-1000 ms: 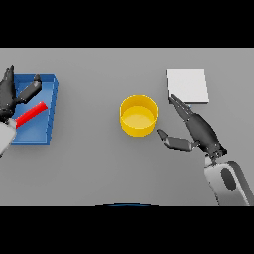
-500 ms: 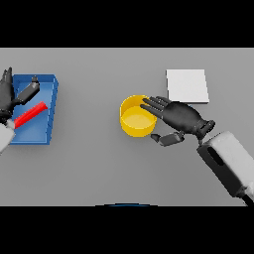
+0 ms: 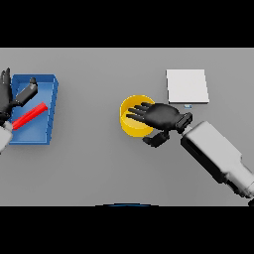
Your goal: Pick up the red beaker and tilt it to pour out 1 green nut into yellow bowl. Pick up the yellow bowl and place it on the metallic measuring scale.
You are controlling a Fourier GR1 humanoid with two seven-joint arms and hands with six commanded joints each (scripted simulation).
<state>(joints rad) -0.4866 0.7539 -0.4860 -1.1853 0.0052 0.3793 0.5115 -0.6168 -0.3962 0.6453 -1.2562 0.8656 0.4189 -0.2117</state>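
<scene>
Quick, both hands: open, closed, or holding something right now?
Left hand: open, holding nothing, at the blue rectangular tray with the red beaker.
Right hand: open, fingers straight over the round yellow bowl, not gripping it.

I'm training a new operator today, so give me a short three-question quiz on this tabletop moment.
1. True or false: the yellow bowl sits on the scale.
2. Where does the red beaker lie? A) in the blue tray B) in the bowl C) on the scale
3. Which hand reaches over the bowl?

Key: 1 false, it rests on the table; 2 A; 3 the right hand, fingers spread above it, while the left hand is at the tray.
</scene>
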